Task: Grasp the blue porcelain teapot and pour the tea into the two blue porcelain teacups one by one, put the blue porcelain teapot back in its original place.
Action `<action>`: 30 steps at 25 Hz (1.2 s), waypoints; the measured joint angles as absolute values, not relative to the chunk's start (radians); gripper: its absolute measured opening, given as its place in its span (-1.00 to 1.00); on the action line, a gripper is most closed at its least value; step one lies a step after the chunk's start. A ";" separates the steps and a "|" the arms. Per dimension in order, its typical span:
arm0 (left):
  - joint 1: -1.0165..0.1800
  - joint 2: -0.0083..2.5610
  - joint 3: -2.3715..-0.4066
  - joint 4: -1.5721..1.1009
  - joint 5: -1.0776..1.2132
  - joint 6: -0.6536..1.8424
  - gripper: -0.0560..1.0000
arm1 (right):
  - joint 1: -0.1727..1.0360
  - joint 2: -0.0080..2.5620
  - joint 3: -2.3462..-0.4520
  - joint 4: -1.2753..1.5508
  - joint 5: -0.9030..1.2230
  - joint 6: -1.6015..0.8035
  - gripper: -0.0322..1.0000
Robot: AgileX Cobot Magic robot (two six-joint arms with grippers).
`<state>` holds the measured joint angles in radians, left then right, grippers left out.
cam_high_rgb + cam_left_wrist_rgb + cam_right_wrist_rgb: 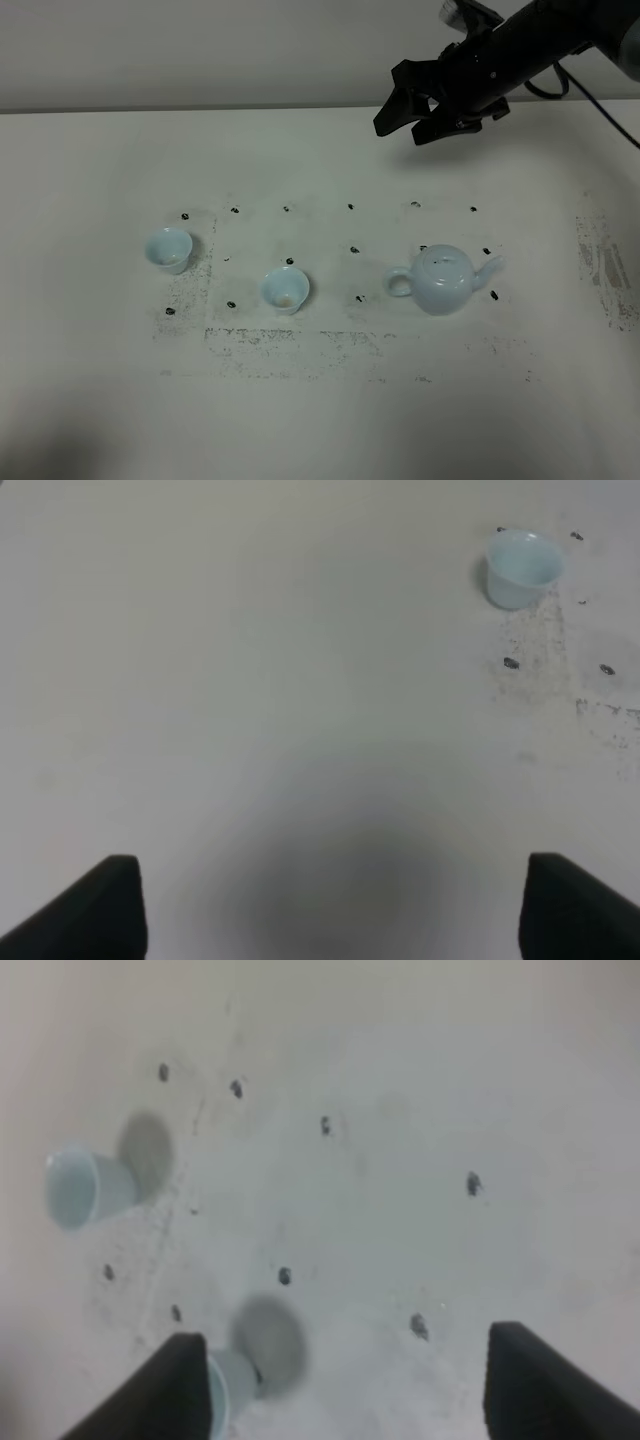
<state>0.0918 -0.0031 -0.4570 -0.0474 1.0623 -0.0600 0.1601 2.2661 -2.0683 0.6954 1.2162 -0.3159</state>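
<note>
Open surface runs along the near edge of the desk [90, 420]. Left hand [335, 910] is spread, empty, well apart from the outer teacup [168, 250]. Second teacup [285, 290] and blue porcelain teapot [443, 281] stand upright mid-desk, apart from each other, with the spout pointing right. Right hand [405, 128] is spread, empty, raised near the far edge.

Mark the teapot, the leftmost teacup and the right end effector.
teapot [443, 285]: exterior high view, round body.
leftmost teacup [168, 250]: exterior high view, inside.
right end effector [400, 132]: exterior high view, between fingertips.
</note>
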 joint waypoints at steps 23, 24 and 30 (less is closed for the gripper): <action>0.092 -0.003 -0.457 -0.047 1.062 -0.060 0.48 | 0.409 1.763 -1.375 0.449 0.994 -0.186 0.11; 0.092 -0.003 -0.457 -0.047 1.062 -0.060 0.48 | 0.432 1.763 -1.375 0.453 0.951 -0.173 0.11; 0.092 -0.003 -0.457 -0.047 1.062 -0.060 0.48 | 0.473 1.824 -1.435 0.464 0.819 -0.128 0.11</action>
<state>0.0918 -0.0031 -0.4570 -0.0474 1.0623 -0.0600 0.4734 1.8240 -1.4345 0.4639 0.8190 -0.1283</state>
